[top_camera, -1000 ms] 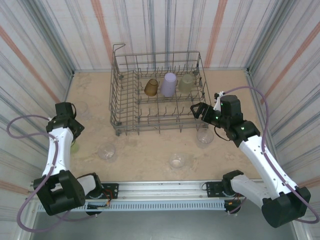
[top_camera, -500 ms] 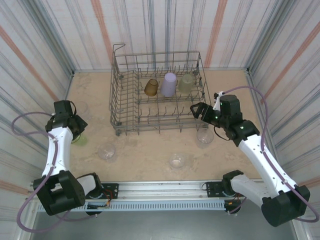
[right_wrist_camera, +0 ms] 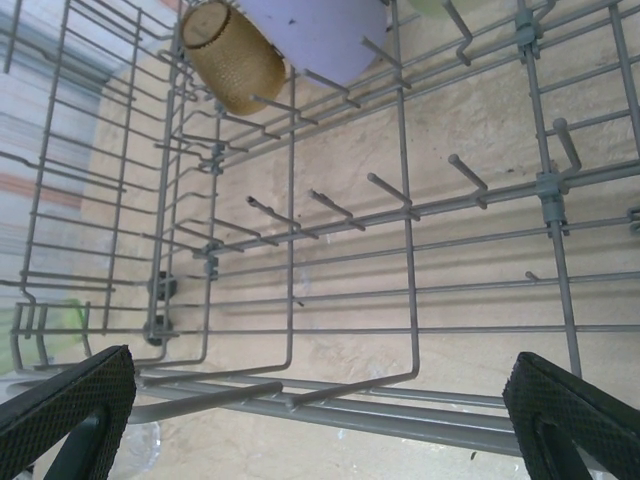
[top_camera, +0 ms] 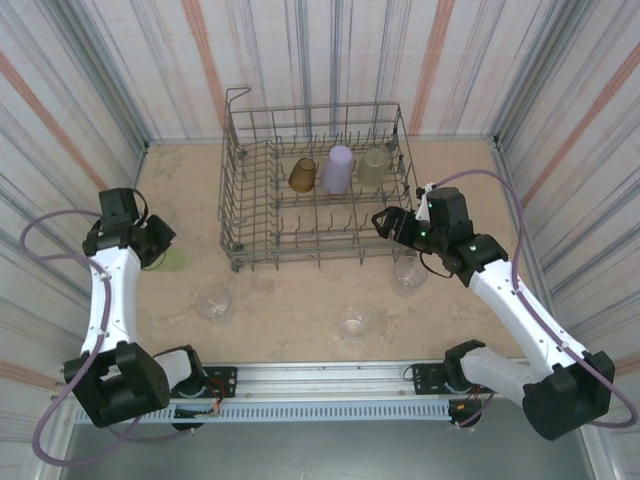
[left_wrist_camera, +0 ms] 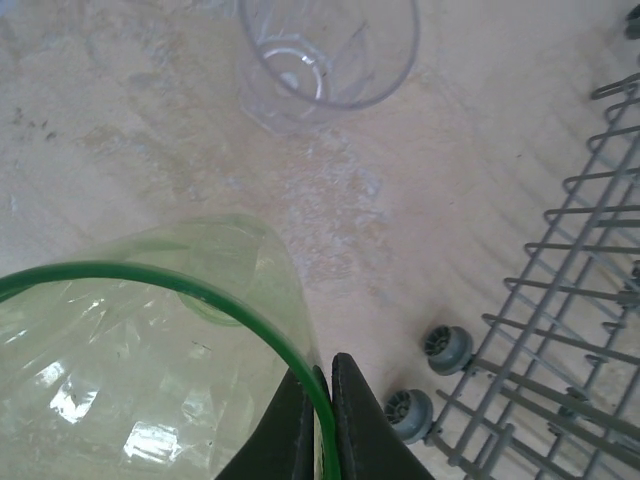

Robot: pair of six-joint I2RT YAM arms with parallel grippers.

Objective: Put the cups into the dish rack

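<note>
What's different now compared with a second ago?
The left gripper, shut on the green cup by its rim, moved it farther away and toward the dish rack. The open right gripper edged left toward the rack. The three cups inside it and the clear cups on the table stayed put.

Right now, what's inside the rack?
In the rack, far row: amber cup, lavender cup, pale cup. Nearer tines look bare; the right claw covers part of the near right corner from above, so that spot is unconfirmed.
</note>
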